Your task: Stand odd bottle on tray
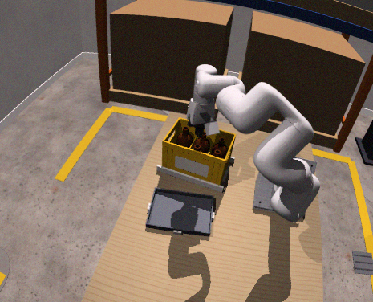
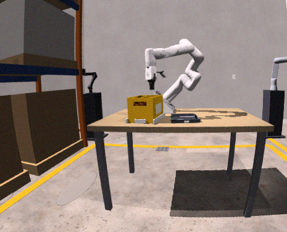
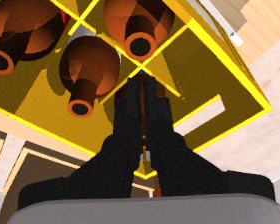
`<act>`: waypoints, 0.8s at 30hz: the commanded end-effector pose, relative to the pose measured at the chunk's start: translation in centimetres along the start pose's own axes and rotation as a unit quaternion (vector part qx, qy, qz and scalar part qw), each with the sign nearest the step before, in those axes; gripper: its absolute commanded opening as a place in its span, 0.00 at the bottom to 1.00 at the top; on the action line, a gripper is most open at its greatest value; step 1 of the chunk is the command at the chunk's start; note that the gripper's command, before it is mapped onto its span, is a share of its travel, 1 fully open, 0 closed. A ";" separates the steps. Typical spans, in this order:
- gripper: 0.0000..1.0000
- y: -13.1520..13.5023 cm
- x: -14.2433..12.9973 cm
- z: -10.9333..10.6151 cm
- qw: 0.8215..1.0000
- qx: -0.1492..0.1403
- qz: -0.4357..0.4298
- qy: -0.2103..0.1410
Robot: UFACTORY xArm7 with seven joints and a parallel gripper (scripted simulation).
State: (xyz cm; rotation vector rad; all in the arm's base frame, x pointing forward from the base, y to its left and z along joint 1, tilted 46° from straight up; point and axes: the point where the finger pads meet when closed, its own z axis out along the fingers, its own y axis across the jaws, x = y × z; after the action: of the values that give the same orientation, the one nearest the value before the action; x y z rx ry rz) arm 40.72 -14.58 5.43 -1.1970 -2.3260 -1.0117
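The yellow crate [image 1: 170, 154] [image 2: 137, 108] [image 3: 191, 70] stands on the table and holds brown bottles upright in its cells. Two bottles [image 1: 184, 136] [image 1: 202, 142] [image 1: 220, 148] show in its front row; the back row holds the others. In the wrist view I see bottle mouths from above, among them two [image 3: 91, 70] [image 3: 140, 19] close ahead of the fingers. My gripper [image 1: 200, 130] [image 2: 151, 87] [image 3: 142, 95] hangs just above the crate's back row, with its fingers shut together and nothing between them. The dark grey tray [image 1: 166, 209] [image 2: 185, 118] lies empty in front of the crate.
The wooden table [image 1: 246, 261] [image 2: 205, 123] carries the crate, the tray and the arm's base plate [image 1: 262, 189]. Large brown boxes [image 1: 166, 48] on a rack stand behind the table.
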 end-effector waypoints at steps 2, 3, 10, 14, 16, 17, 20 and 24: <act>0.00 0.0 -0.1 -0.2 1.000 -0.001 0.000 -0.002; 0.00 0.0 -0.1 -0.2 1.000 -0.001 0.000 -0.002; 0.00 0.0 -0.1 -0.2 1.000 -0.001 0.000 -0.002; 0.00 0.1 -1.5 -0.4 1.000 0.000 0.001 -0.003; 0.00 0.2 -4.5 -0.7 1.000 0.001 0.002 -0.005; 0.00 0.2 -4.7 -0.8 1.000 0.001 0.002 -0.005; 0.00 0.2 -6.5 -0.8 1.000 0.001 0.002 -0.005; 0.00 0.0 -8.9 -0.7 1.000 0.001 0.002 -0.005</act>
State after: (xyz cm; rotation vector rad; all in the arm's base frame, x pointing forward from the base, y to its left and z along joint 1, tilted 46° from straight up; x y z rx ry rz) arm 43.85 -17.93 2.77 -1.2113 -2.3367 -1.0031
